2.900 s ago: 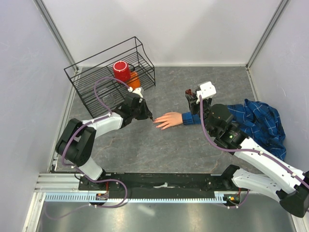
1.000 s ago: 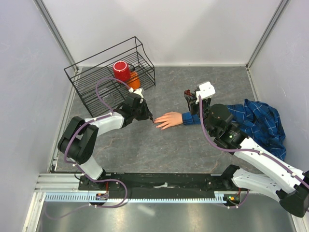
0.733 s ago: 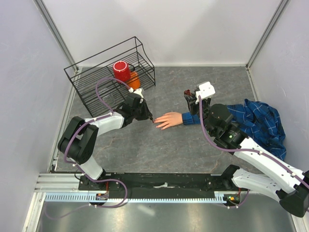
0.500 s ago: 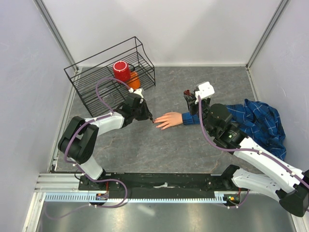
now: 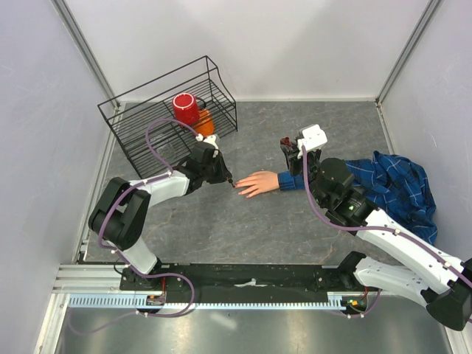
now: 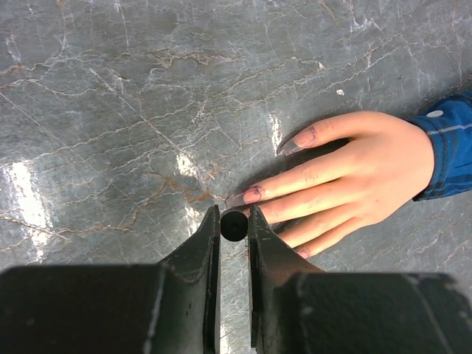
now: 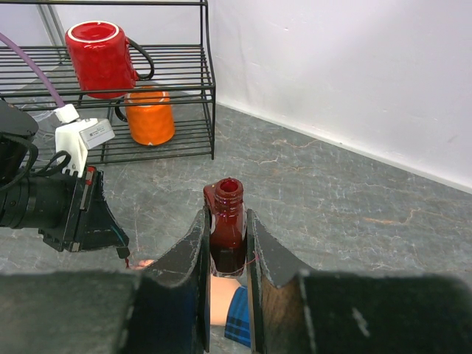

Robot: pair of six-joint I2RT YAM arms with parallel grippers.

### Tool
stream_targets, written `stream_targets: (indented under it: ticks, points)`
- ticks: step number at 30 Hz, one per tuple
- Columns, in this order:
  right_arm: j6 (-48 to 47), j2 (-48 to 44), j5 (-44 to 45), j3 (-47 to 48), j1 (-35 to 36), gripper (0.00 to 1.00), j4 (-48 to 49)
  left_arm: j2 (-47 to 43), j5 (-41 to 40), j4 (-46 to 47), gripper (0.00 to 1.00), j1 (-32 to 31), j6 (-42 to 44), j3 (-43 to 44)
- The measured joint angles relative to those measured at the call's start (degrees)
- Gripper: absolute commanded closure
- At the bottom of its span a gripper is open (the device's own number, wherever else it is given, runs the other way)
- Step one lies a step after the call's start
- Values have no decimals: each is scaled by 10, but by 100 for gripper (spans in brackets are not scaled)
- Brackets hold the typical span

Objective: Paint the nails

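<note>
Scarcely anything had moved: my right gripper had edged slightly left, clamped on the polish bottle. Bare table lay open near of the fake hand, with the wire rack far-left. My left gripper pinched the brush cap, just beside the nails.

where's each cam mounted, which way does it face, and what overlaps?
Top external: above and behind the bases, looking down on the table; left arm and right arm show.
Left wrist: looking down at the fake hand and its nails; left gripper pinches a dark round cap.
Right wrist: looking level across at the wire rack and wall; right gripper clamps an open polish bottle.
Shared: fake hand in top and left wrist; rack in top and right wrist.
</note>
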Motion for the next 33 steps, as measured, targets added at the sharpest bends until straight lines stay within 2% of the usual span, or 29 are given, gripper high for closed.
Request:
stream_targets:
  ticks: [33]
  points:
    - [0,0,-4,0,0,100,0,4,-3,0,98,1,0,0]
